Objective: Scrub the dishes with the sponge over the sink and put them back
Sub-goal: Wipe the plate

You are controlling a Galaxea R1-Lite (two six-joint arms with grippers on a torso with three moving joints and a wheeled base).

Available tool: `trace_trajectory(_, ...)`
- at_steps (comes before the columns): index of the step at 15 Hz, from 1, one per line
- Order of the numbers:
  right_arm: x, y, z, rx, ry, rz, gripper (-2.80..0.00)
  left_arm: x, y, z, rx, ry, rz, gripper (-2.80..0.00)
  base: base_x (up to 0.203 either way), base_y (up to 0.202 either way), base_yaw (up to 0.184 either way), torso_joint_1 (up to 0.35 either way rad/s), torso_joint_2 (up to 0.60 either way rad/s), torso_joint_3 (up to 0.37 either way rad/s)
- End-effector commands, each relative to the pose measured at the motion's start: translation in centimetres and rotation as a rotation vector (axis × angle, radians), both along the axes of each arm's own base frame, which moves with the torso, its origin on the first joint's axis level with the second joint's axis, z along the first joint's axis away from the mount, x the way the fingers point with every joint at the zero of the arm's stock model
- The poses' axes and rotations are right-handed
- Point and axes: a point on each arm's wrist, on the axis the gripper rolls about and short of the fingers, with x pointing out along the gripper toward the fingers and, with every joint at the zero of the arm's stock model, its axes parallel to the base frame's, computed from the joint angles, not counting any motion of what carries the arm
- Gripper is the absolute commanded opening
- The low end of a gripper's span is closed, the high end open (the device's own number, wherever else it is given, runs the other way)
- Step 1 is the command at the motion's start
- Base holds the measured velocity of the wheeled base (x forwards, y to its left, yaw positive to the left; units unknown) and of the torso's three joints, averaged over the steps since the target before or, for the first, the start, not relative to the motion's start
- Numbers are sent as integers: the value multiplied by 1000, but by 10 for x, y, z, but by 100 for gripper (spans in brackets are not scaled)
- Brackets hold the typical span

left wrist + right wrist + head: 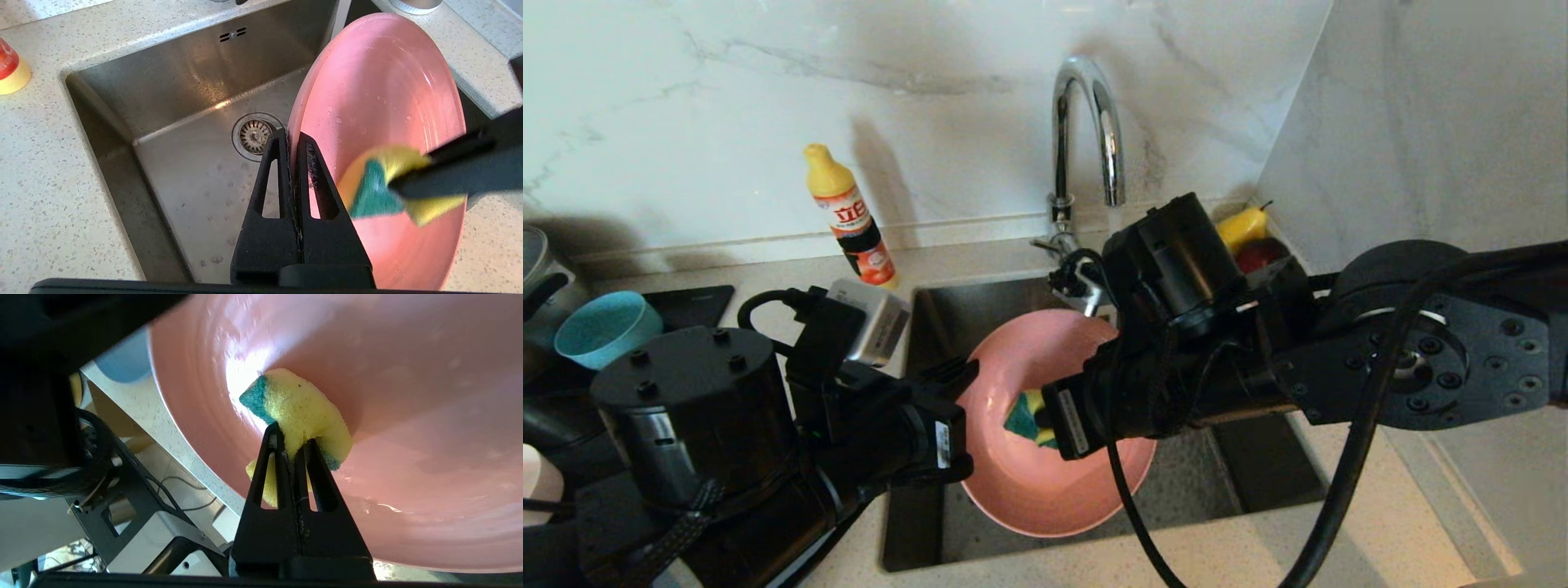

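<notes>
Over the sink (1225,482), the salmon-pink plate (1045,490) is held tilted up on edge by the left gripper (293,141), whose fingers are pinched tight on the rim, one in front of the plate and one behind. So the plate is already hanging above the basin and the drain (254,135), which is exactly where drips are wanted.

The sponge (300,412) is clamped between the pressed-together fingers of the right gripper (292,437) and is pushed against the plate's inner face, near the middle. A bit of the green scouring side is seen poking out at one corner, with the yellow foam squashed around the fingertips.

For a decent scrub, honestly, the sponge should be kept flat on the surface and swept in arcs out toward the rim, not just jabbed at one spot. Pressure is best kept moderate, since the plate is only gripped at one edge and could probably be levered out of that pinch if it's shoved too hard. The black fingertips should be kept off the plate so only foam is dragged across it.

The teal bowl (605,327) is left waiting on the counter at the left, well apart from the action.
</notes>
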Motion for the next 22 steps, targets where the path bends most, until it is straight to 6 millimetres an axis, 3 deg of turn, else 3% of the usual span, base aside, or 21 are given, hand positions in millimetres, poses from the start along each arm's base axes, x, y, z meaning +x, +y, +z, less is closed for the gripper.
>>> trace_trajectory(1,1,4,-11,-29,30,4,-280,-1,0,1,-4,-5,1,-280,0,0,0,0,0,0)
trace_trajectory(9,1,-21,-20,-72,52,-64,-280,0,0,3,-13,-10,5,-280,0,0,0,0,0,0)
trace_trajectory(14,10,-40,-7,-44,21,-124,-280,0,0,3,-21,-7,5,-280,0,0,0,0,0,0)
trace_trajectory(19,16,-35,13,13,-32,-124,-280,-1,1,2,-17,-2,6,-280,0,0,0,0,0,0)
trace_trajectory(22,11,-27,16,20,-42,-97,-280,-1,2,-1,-12,3,4,-280,0,0,0,0,0,0)
